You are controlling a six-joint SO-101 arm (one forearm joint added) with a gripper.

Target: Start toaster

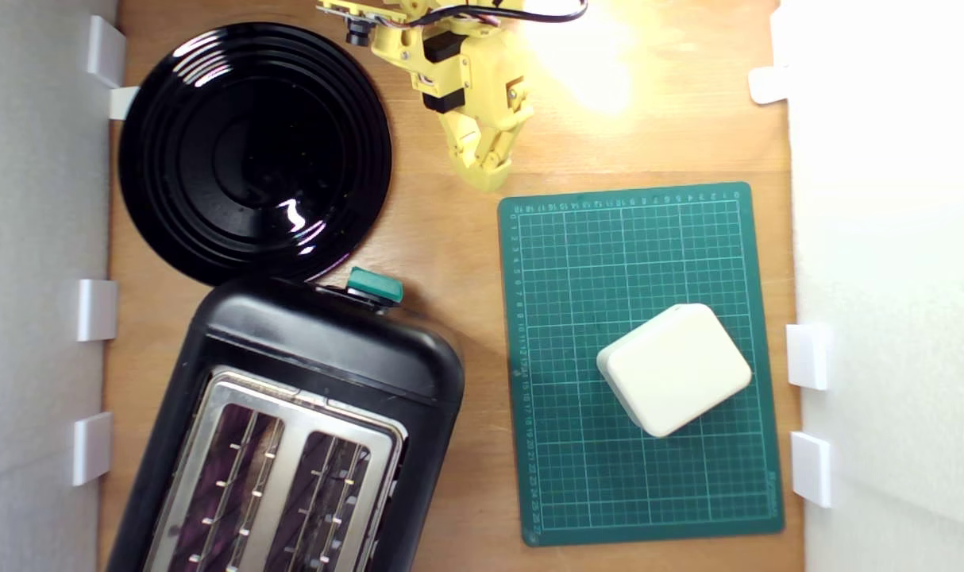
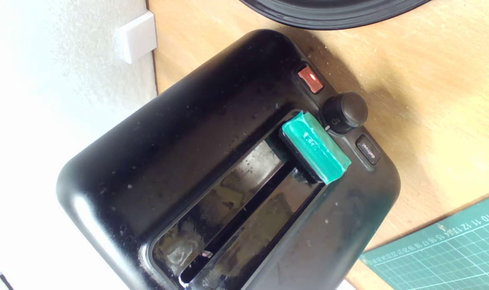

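Exterior view: the toaster (image 1: 307,381) sits low at the exterior view's left on the surface (image 1: 450,238); the gripper (image 1: 486,179) hovers apart, jaws seemingly together. Wrist view: its teal lever (image 2: 315,147) looks stiff, slippery; press its top face.
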